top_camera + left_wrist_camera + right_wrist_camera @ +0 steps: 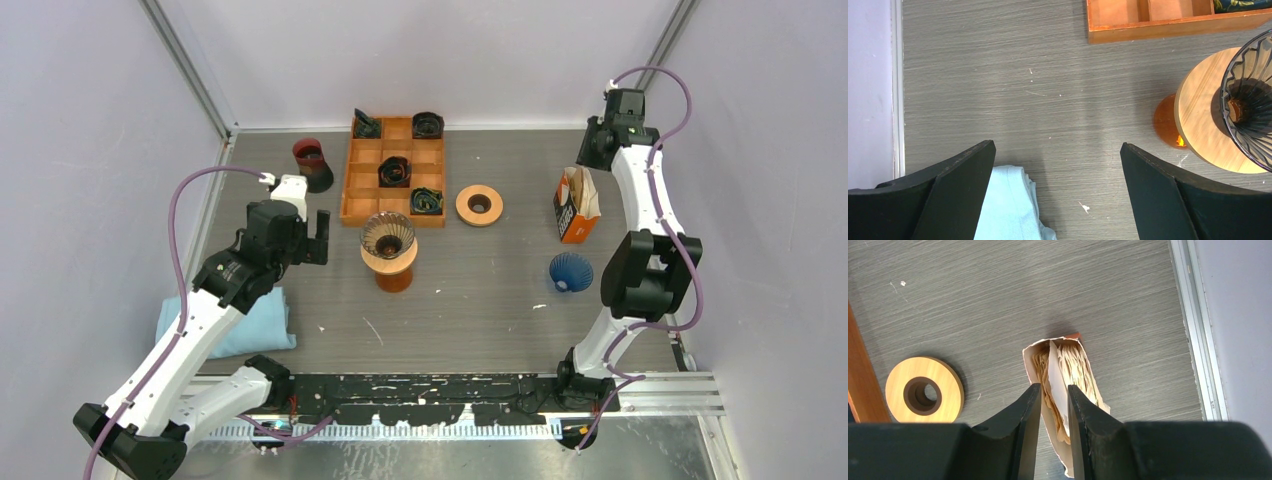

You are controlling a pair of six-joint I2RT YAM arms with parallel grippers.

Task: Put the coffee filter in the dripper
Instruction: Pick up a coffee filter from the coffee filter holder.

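The left end effector (pixel 1057 145) hangs wide open and empty over the grey, wood-grained bench (pixel 1048 90), beside a soft pale-blue cloth (pixel 1008 210). Beyond stands the dripper (pixel 388 238), a ribbed dark glass cone in a round wooden collar. The right end effector (pixel 1052 387) stands nearly closed above an open cardboard box (pixel 1029 362) of crinkled coffee filters (pixel 1078 372); one pale sheet in the box shows through its gap, not gripped.
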